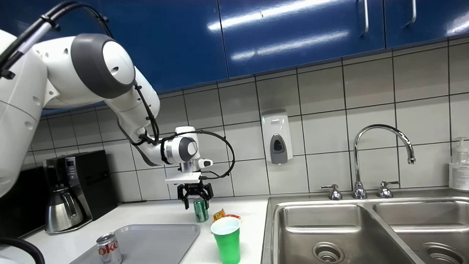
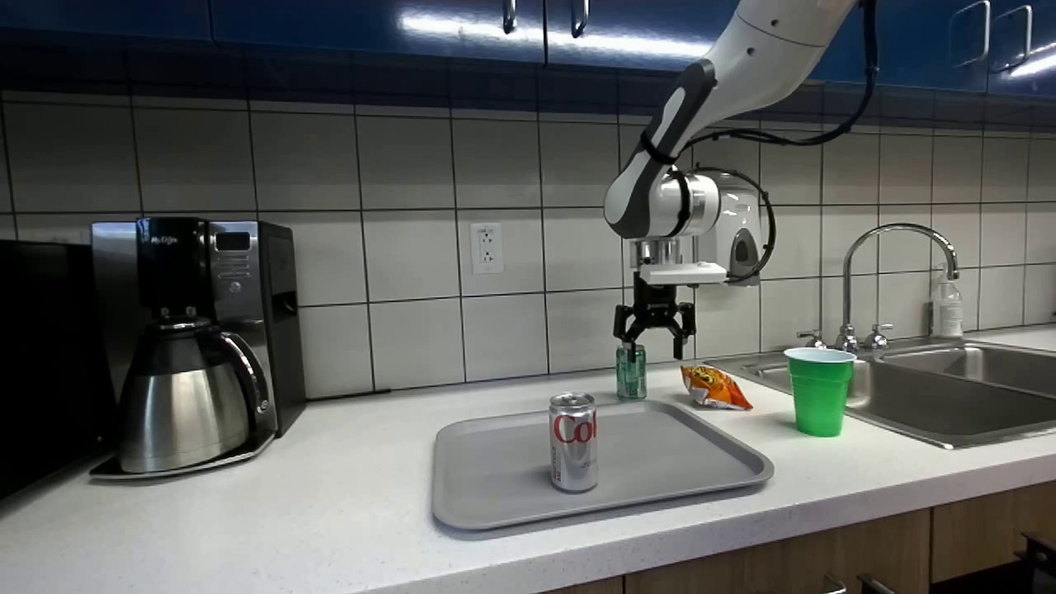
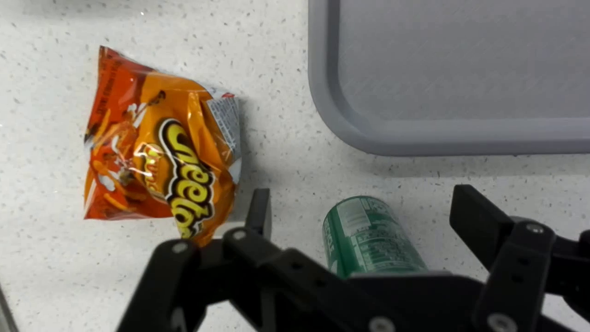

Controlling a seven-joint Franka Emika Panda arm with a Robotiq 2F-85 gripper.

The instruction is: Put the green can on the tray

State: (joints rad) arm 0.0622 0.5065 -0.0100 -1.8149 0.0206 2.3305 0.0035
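Tray on counter: carries one silver can, red lettering "Coke" pieced together from both exterior views. Green can upright on the counter, just beside the tray; most print too fine to read. End effector: fingers well apart, green can showing between them in the wrist view. Steel carafe sits in coffee maker. Green cup upright. Orange bag: "Cheeto…" legible.
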